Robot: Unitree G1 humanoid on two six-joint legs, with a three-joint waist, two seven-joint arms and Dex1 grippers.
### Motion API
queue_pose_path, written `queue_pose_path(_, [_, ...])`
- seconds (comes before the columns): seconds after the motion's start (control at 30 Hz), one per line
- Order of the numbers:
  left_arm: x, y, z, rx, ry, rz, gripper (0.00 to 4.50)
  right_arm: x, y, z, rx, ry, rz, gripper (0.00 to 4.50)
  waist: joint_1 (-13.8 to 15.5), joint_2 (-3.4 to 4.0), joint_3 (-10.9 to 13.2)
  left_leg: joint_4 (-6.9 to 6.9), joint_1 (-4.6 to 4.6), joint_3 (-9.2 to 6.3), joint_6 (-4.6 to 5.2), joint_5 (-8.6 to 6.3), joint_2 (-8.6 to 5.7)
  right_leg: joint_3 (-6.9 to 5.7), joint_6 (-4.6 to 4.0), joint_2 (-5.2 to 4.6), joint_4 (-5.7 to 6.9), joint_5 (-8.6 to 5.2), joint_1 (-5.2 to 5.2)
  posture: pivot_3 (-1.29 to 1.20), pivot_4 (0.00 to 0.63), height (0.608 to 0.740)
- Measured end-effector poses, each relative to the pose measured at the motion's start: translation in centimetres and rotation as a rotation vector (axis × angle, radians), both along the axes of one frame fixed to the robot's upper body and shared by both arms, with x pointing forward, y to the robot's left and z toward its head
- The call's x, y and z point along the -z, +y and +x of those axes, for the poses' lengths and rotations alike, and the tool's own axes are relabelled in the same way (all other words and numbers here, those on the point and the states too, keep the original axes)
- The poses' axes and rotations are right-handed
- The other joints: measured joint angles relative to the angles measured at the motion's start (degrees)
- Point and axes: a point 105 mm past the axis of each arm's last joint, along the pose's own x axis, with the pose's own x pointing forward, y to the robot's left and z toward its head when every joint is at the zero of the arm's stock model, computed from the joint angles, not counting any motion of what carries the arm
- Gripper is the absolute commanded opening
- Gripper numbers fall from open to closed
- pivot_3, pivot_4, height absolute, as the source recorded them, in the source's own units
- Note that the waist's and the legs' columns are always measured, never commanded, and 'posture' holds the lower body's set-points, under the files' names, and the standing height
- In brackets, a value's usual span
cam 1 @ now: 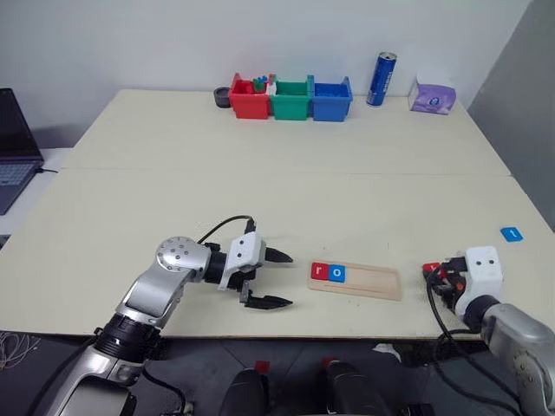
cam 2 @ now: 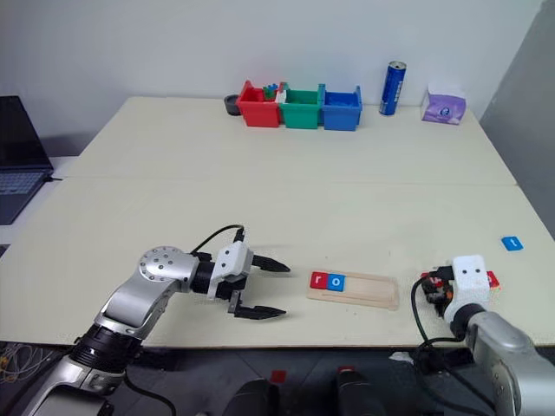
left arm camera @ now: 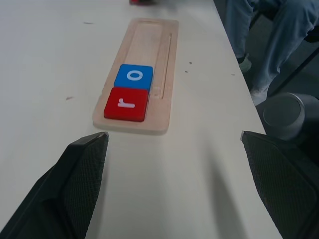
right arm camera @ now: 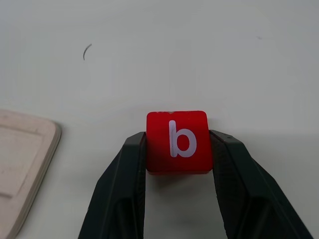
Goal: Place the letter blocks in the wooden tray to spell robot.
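Near edge of the desk (cam 1: 286, 173): left hand (cam 1: 279, 279) sits low over the surface, fingers spread wide, nothing between them, pointing toward the wooden tray (cam 1: 375, 282). Left wrist view shows both fingertips (left arm camera: 92, 149) apart with the tray just ahead

Right hand (right arm camera: 177, 149) is near the front right corner of the desk, pinched on one red letter block "b" (right arm camera: 177, 141); block is clamped on both sides, letter face up. Tray end shows just beside it in the right wrist view

Tray lies flat between the two hands, long axis across the desk. 2 blocks in it, touching, at the end nearer the left hand: red "r" (left arm camera: 127, 103) first, blue "o" (left arm camera: 133, 76) next. Rest of the groove is bare wood

Count of letter blocks visible: 4 for sure – r, o in tray, b in right hand, plus 1 blue block (cam 1: 512, 233) loose on the desk further back on the right, well apart from the tray; its letter is too small to read. A bit of red shows beside the right hand in the right eye view, cannot tell what it is

Far edge of desk: 3 plastic bins in a row, red (cam 1: 248, 98), green (cam 1: 291, 98), blue (cam 1: 331, 99), touching; small coloured pieces in the red one. 1 dark round object (cam 1: 222, 97) next to the red bin. 1 blue can (cam 1: 381, 79) upright, 1 purple tissue pack (cam 1: 433, 94) near the far right corner

Off the desk: 1 laptop (cam 1: 16, 147) at far left; a person's legs in jeans (left arm camera: 269, 40) in the left wrist view
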Motion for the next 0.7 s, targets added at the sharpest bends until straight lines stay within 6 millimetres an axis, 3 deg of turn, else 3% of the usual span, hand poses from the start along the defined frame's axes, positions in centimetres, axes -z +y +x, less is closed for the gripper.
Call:
queue_pose_path(0.17, [0.4, 0.0, 0.3, 0.007, -0.004, 0.019, 4.5, 0.8, 1.8, -1.4, 0.073, 0.022, 0.053, 1.46, -0.1, 0.03, -0.02, -0.01, 0.01, 0.01, 0.0, 0.0, 0.01, 0.01, -0.01, 0.03, 0.0, 0.0, -0.01, 0.0, 0.15, 0.74])
queue_pose_path(0.3, [0.5, -0.2, 0.4, 0.014, -0.011, 0.02, 4.5, 1.0, 1.9, -1.5, 0.133, 0.011, 0.072, 1.46, -0.01, 0.01, -0.03, -0.01, 0.0, 0.03, 0.0, 0.0, 0.01, 0.0, -0.01, 0.01, -0.01, 0.0, -0.01, 0.0, 0.15, 0.74])
queue_pose_path(0.6, [0.4, -0.5, 0.5, 0.016, -0.017, 0.011, 4.5, -0.2, 0.8, -0.7, 0.224, -0.058, 0.142, 4.46, -0.01, 0.03, -0.03, -0.02, -0.01, 0.02, 0.0, 0.0, 0.0, 0.0, -0.01, 0.0, -0.02, 0.0, -0.02, 0.0, 0.15, 0.74])
queue_pose_path(0.7, [0.4, -0.6, 0.5, 0.013, -0.018, 0.008, 4.5, -2.4, 0.3, -0.1, 0.16, -0.111, 0.095, 4.46, -0.01, 0.05, -0.01, -0.02, 0.0, 0.03, 0.0, 0.0, -0.03, -0.01, 0.0, 0.01, -0.02, 0.0, -0.03, 0.0, 0.15, 0.74])
